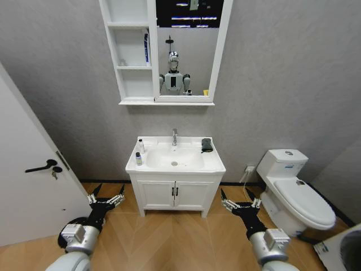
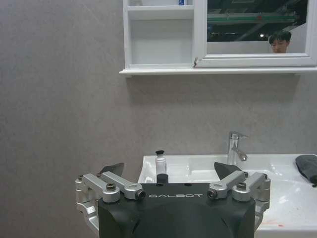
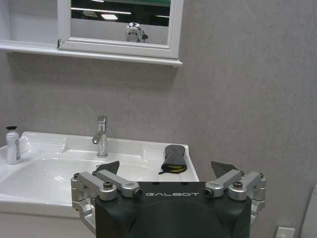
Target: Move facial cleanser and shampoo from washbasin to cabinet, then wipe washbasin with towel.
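A white washbasin [image 1: 175,160] with a chrome tap [image 1: 174,136] sits on a white two-door vanity [image 1: 174,195] against a grey wall, seen from the robot's head camera. Above it hangs the cabinet [image 1: 131,53], three open shelves joined to a white-framed mirror [image 1: 187,48]. A blue-and-white item [image 1: 146,48] stands on the middle shelf against the mirror side. On the basin's left rim stand two small bottles: a white bottle with a dark cap [image 1: 140,146] and, just in front of it, a smaller dark-topped bottle [image 1: 138,158]. The dark towel [image 1: 207,145] lies on the right rim, near the back. A white toilet [image 1: 293,189] stands to the right, a white door [image 1: 28,180] to the left.

Both arms are held out level above basin height, well short of the vanity. The left gripper [image 1: 107,194] and the right gripper [image 1: 240,199] each have their fingers spread wide and hold nothing.

The left wrist view looks across the basin from well above rim height, showing the white bottle [image 2: 160,164] upright with the smaller one just in front, partly hidden behind the left gripper [image 2: 168,173]. The right wrist view shows the towel [image 3: 174,158] more closely: folded, with a yellowish edge, beside the tap [image 3: 101,136], beyond the right gripper [image 3: 166,171].
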Controlling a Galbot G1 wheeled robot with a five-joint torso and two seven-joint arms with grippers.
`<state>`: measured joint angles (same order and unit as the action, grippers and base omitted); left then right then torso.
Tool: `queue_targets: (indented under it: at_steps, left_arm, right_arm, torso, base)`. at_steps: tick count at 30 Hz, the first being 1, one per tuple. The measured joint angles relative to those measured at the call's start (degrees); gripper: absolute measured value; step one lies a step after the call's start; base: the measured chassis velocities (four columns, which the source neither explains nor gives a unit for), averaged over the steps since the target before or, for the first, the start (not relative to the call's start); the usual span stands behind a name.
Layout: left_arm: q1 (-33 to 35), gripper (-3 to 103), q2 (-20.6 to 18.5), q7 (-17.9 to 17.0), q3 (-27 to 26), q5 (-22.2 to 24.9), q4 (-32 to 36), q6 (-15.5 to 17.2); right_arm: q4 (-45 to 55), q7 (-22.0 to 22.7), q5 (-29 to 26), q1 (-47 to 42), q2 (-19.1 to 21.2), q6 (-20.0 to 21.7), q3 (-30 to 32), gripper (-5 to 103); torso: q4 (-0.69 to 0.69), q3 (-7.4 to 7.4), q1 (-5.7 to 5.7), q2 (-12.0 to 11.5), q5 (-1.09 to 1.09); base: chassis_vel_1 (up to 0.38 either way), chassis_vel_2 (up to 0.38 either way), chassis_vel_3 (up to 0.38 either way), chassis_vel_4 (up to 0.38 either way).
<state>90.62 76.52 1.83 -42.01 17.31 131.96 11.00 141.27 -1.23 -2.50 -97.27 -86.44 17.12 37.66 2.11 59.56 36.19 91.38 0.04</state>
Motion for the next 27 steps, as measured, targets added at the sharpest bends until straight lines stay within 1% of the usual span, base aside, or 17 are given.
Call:
queue_targets:
  at_steps: [3,4,6,7,8,9,10,12,13,14,16,19,20,21,24,25,27]
  left_arm:
    - [0.1,100,0.2,0.0,0.0,-0.1,-0.2,-0.2]
    - [0.2,100,0.3,0.0,0.0,-0.2,-0.3,-0.3]
    - [0.3,100,0.4,0.1,0.0,-0.3,-0.4,-0.4]
    - [0.3,100,0.4,0.1,0.0,-0.3,-0.5,-0.5]
    - [0.3,100,0.4,0.1,0.0,-0.3,-0.5,-0.5]
    - [0.2,100,0.5,0.0,0.0,-0.6,-0.7,-0.7]
    - [0.2,100,0.7,0.0,0.1,-0.8,-0.9,-0.9]
    - [0.3,100,0.9,0.0,0.1,-1.3,-1.1,-1.3]
    - [0.6,100,1.2,0.0,0.2,-1.7,-1.3,-1.6]
    - [0.6,100,1.2,0.0,0.2,-1.7,-1.3,-1.6]
    - [1.5,100,1.9,0.0,0.5,-2.2,-1.4,-2.2]
    - [2.4,100,2.7,0.1,0.6,-2.6,-1.6,-3.4]
    - [3.5,100,3.6,0.5,0.7,-2.9,-2.0,-4.7]
    - [3.5,100,3.6,0.5,0.7,-2.9,-2.0,-4.7]
    - [4.9,100,4.4,1.9,1.2,-5.6,-5.2,-8.2]
    - [4.9,100,4.4,1.9,1.2,-5.6,-5.2,-8.2]
    - [4.7,100,4.6,2.1,1.7,-7.3,-7.6,-10.0]
  right_arm:
    - [-0.1,0.0,0.0,-0.1,0.0,0.0,0.0,100]
    - [-0.2,0.0,0.0,-0.1,0.0,0.0,0.0,100]
    - [-0.3,0.0,0.0,0.0,0.0,-0.1,0.0,100]
    - [-0.4,0.0,0.1,0.0,0.0,-0.2,-0.1,100]
    - [-0.4,0.0,0.1,0.0,0.0,-0.2,-0.1,100]
    - [-0.8,0.0,0.2,0.0,0.0,-0.6,-0.2,100]
    - [-1.0,0.0,0.2,0.2,0.0,-0.8,-0.3,100]
    - [-1.1,0.0,0.3,0.3,0.0,-0.9,-0.4,100]
    - [-1.2,0.2,0.2,0.4,-0.1,-0.9,-0.4,100]
    - [-1.2,0.2,0.2,0.4,-0.1,-0.9,-0.4,100]
    - [-1.4,0.4,0.2,0.5,0.0,-0.9,-0.3,100]
    - [-1.4,0.5,0.2,0.6,0.0,-0.9,-0.2,100]
    - [-1.5,0.6,0.1,0.6,-0.1,-0.9,-0.1,100]
    - [-1.5,0.6,0.1,0.6,-0.1,-0.9,-0.1,100]
    - [-1.8,0.7,0.0,0.7,-0.4,-1.0,-0.1,100]
    - [-1.8,0.7,0.0,0.7,-0.4,-1.0,-0.1,100]
    - [-2.0,0.9,-0.1,0.9,-0.4,-1.1,0.0,100]
  torso:
    - [-0.04,-0.01,0.0,0.0,-0.09]
    - [-0.01,0.0,0.0,0.0,0.0]
    - [0.0,0.0,0.0,0.0,0.01]
    - [-0.02,-0.02,-0.01,0.0,-0.09]
    - [-0.02,-0.02,-0.01,0.0,-0.09]
    - [-0.03,-0.01,0.0,0.0,-0.07]
    - [0.0,-0.01,0.0,0.0,0.01]
    - [0.01,0.0,0.03,0.0,0.02]
    - [-0.02,0.01,0.06,0.0,-0.09]
    - [-0.02,0.01,0.06,0.0,-0.09]
    - [-0.02,0.01,0.06,0.0,0.0]
    - [-0.05,0.01,0.07,0.0,-0.03]
    - [-0.03,0.0,0.03,0.0,-0.03]
    - [-0.03,0.0,0.03,0.0,-0.03]
    - [0.01,-0.03,-0.1,0.0,-0.04]
    - [0.01,-0.03,-0.1,0.0,-0.04]
    - [0.01,-0.03,-0.1,0.0,-0.04]
  base:
    - [-0.38,0.373,0.388,-0.384]
    - [-0.359,0.359,0.371,-0.349]
    - [-0.346,0.359,0.37,-0.346]
    - [-0.359,0.345,0.369,-0.349]
    - [-0.359,0.345,0.369,-0.349]
    - [-0.359,0.343,0.365,-0.349]
    - [-0.314,0.343,0.365,-0.326]
    - [-0.295,0.328,0.333,-0.28]
    - [-0.249,0.212,0.261,-0.234]
    - [-0.249,0.212,0.261,-0.234]
    - [-0.205,0.198,0.137,-0.096]
    - [-0.134,0.101,-0.01,-0.025]
    - [0.005,0.059,-0.056,-0.004]
    - [0.005,0.059,-0.056,-0.004]
    - [0.065,-0.035,-0.06,0.014]
    - [0.122,-0.058,-0.063,0.075]
    - [0.11,-0.062,-0.044,0.068]
